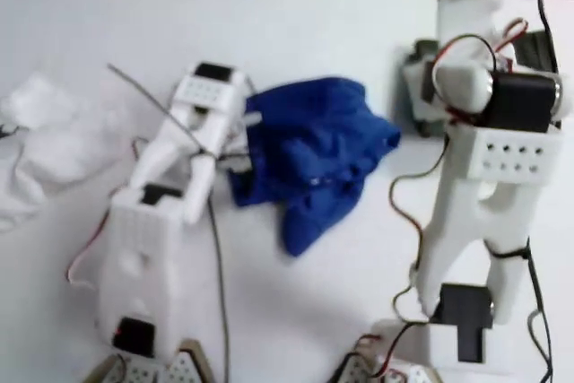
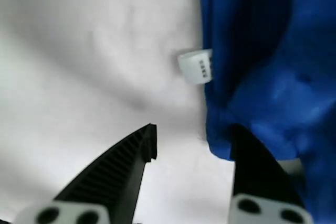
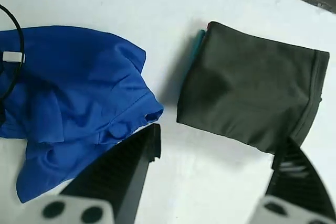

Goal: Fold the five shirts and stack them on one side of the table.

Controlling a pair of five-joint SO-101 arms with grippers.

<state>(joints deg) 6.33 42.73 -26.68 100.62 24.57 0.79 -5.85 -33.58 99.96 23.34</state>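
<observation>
A crumpled blue shirt (image 1: 314, 154) lies in the middle of the white table. My left gripper (image 2: 191, 140) is open and low at the shirt's left edge, one finger against the blue cloth (image 2: 268, 61), close to a small white label (image 2: 196, 66). In the high view the left gripper (image 1: 244, 132) sits beside that same edge. My right gripper (image 3: 218, 148) is open and held high above the table, with the blue shirt (image 3: 73, 93) to one side and a folded dark shirt (image 3: 247, 93) to the other. Nothing is between either gripper's fingers.
The folded dark shirt (image 1: 417, 87) lies at the table's right side on a stack with teal and red edges (image 3: 200, 40) showing beneath. A loose white shirt (image 1: 45, 141) lies at the far left. The right arm (image 1: 489, 132) stands tall over the right side.
</observation>
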